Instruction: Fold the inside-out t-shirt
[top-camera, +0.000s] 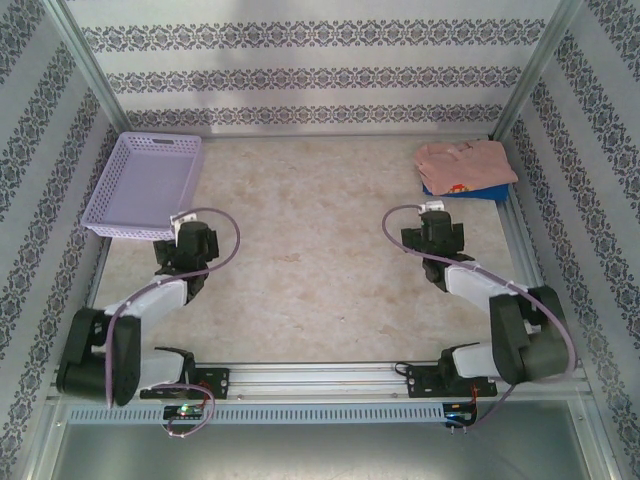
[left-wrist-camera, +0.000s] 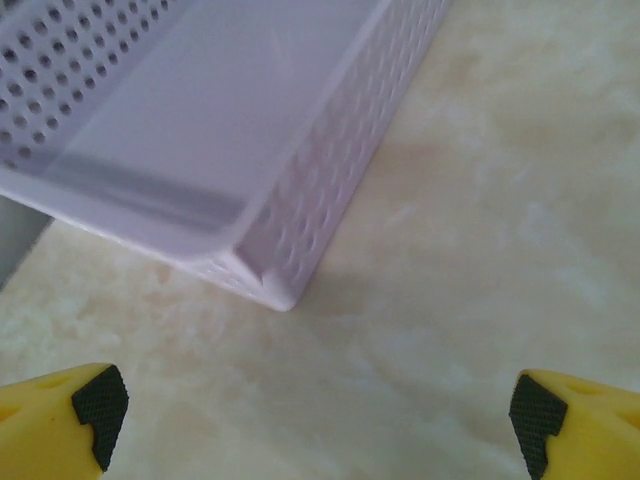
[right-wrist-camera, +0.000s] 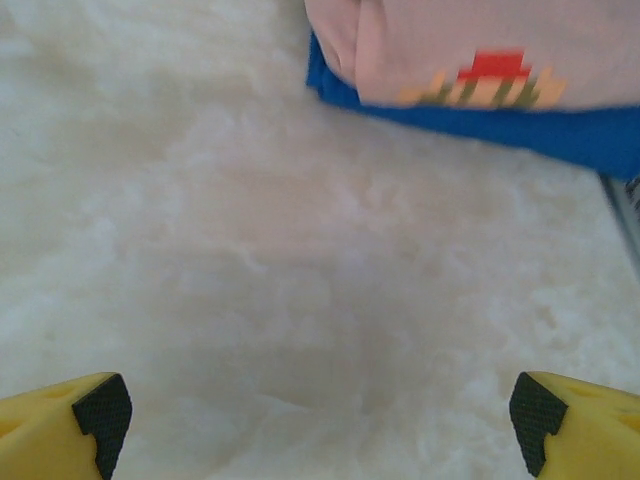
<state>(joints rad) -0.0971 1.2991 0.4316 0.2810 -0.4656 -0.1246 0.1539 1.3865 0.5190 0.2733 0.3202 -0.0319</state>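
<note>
The salmon-pink t-shirt (top-camera: 465, 163) lies bunched at the table's far right corner, on top of a bright blue t-shirt (top-camera: 496, 193). In the right wrist view the pink t-shirt (right-wrist-camera: 480, 45) shows a small red and orange print, with the blue t-shirt (right-wrist-camera: 560, 135) under it. My right gripper (right-wrist-camera: 320, 420) is open over bare table, just short of the pile. My left gripper (left-wrist-camera: 320, 420) is open too, over bare table near the corner of the lilac basket (left-wrist-camera: 270, 270). Neither gripper holds anything.
The lilac basket (top-camera: 150, 185) stands empty at the far left. Patterned walls with metal posts close in the table (top-camera: 320, 240) on three sides. A metal rail (top-camera: 320, 378) runs along the near edge between the arm bases.
</note>
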